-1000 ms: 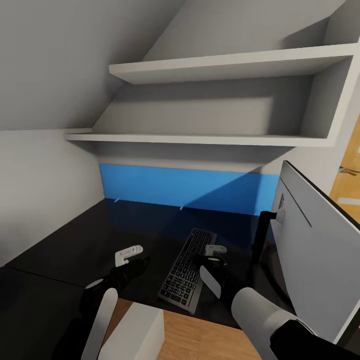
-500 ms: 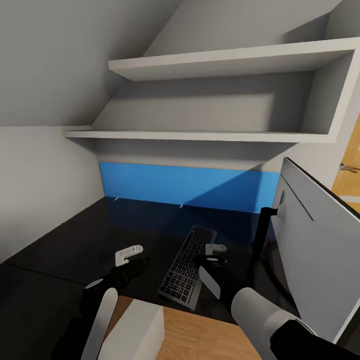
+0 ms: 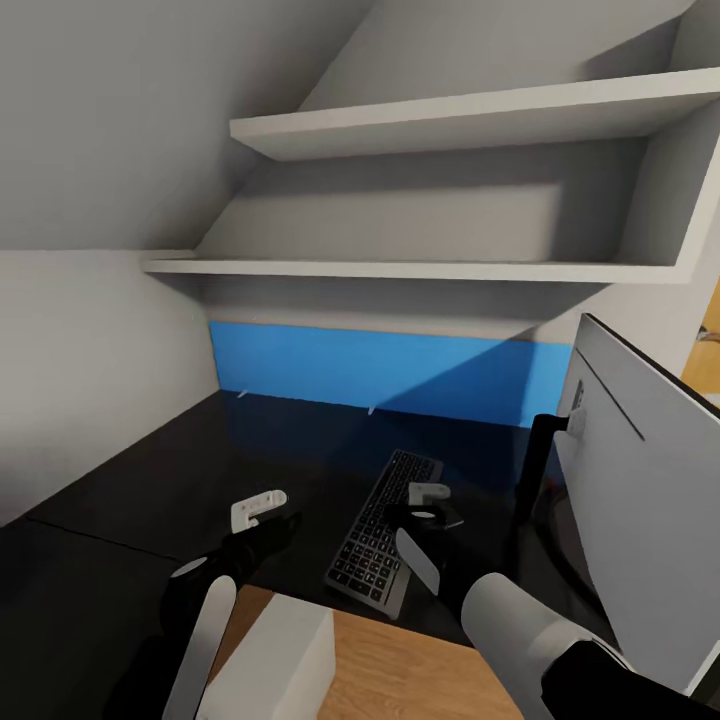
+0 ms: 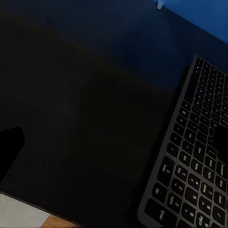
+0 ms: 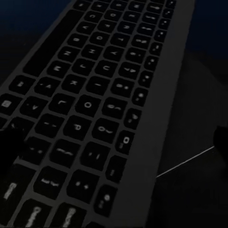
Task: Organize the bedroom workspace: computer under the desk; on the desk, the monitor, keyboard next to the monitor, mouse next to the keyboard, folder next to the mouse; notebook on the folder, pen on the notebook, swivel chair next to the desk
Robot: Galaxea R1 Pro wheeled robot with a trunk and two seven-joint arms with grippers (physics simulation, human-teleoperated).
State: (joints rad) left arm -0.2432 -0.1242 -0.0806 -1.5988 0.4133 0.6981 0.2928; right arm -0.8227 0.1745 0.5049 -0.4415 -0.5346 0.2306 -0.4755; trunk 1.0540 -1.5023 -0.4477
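- Nearest the robot's trunk, a pale wood surface [image 3: 400,670] and a white box-like corner [image 3: 275,660] are sitting just below the counter's front edge.
- Left tool [image 3: 256,508] is hovering over bare glossy black counter [image 3: 130,500], beside the keyboard; its black fingers are reading as wide open and holding nothing.
- Right tool [image 3: 430,500] is hanging just above the keyboard [image 3: 385,530], at its right edge; whether it is parted or closed I cannot tell. The right wrist view is looking down closely on the keys [image 5: 90,104].
- Keyboard is lying flat on the counter, slim, dark keys in a matte grey frame, angled away from the front edge, near the monitor [image 3: 640,510].
- Monitor is standing on a thin black stand, light grey back facing the robot.
- Judgement: keyboard placement looks to be the step in hand; mouse, folder, notebook and pen are left to do. Next move calls for a clean lift away without nudging the keyboard.
- Farther back, a bright blue panel [image 3: 380,370] is running along the counter's rear; white shelves [image 3: 450,270] are hanging above.
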